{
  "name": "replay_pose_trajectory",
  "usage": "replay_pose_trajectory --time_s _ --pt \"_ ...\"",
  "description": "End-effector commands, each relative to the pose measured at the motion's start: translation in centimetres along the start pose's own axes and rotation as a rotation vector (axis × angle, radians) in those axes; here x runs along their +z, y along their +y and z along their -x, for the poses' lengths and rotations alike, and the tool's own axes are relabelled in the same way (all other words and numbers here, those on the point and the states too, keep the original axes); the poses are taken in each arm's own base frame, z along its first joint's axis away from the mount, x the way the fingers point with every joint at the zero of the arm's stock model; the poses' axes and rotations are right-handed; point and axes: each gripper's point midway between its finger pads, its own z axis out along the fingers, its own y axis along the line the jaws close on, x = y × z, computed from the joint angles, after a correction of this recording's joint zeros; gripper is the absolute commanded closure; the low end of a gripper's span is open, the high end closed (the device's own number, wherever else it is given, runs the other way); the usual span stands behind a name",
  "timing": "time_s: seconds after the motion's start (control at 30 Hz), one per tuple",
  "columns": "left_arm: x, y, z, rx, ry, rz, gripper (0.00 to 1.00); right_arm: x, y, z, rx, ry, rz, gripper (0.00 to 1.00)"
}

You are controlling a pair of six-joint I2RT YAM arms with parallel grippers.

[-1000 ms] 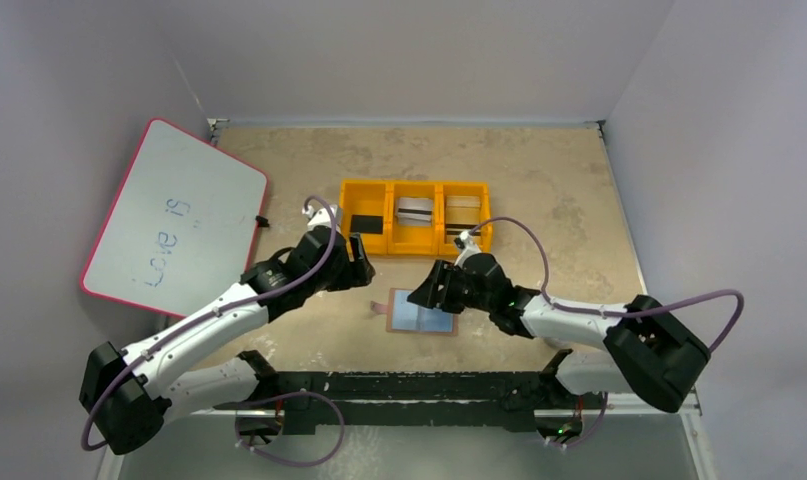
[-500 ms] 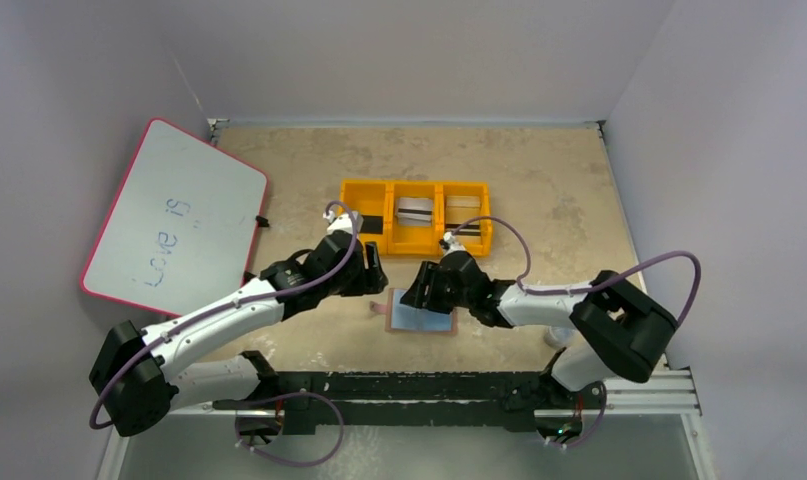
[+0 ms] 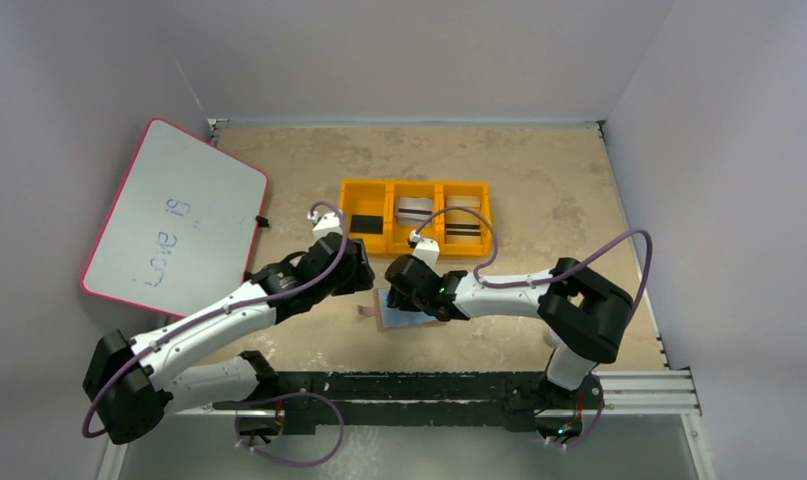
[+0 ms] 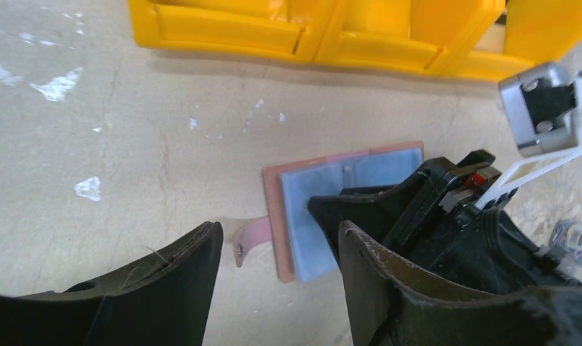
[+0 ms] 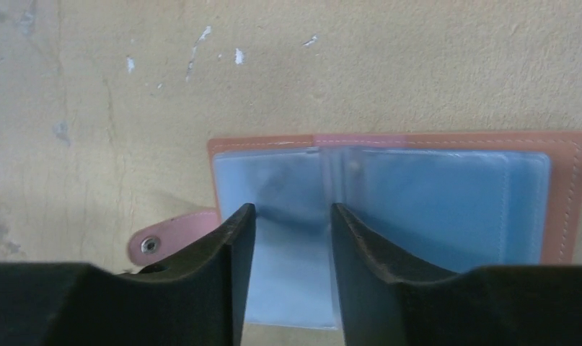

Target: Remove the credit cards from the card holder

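Right jaws stand narrowly parted over the card holder (image 5: 446,209).

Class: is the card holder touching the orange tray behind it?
Apart. The left wrist view shows a broad strip of bare table between the card holder and the front wall of the orange tray.

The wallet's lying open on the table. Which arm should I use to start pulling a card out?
Right, probably. The right gripper hangs open directly over the open wallet, its fingers already above the blue inside. The left gripper, also open, sits off at the wallet's edge by the snap tab.
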Motion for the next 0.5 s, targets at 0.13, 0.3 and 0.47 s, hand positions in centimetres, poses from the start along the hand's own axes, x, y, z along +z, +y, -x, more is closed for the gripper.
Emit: replay_pose_trajectory --time_s 0.13,0.3,0.47 --pt "-1.6 1.3 2.0 -0.086 -0.123 0.039 0.40 1.1 -4.8 -2.6 -0.074 0.046 -0.171 0.76" --pt "-0.8 0.4 0.7 -0.053 -0.061 -0.009 0.40 0.5 -3.0 -2.7 -0.041 0.062 -0.061 1.00" --pt "0.0 -0.8 -0.6 -0.044 -0.006 -0.065 0.41 0.2 -1.8 -2.2 0.011 0.067 0.047 1.00"
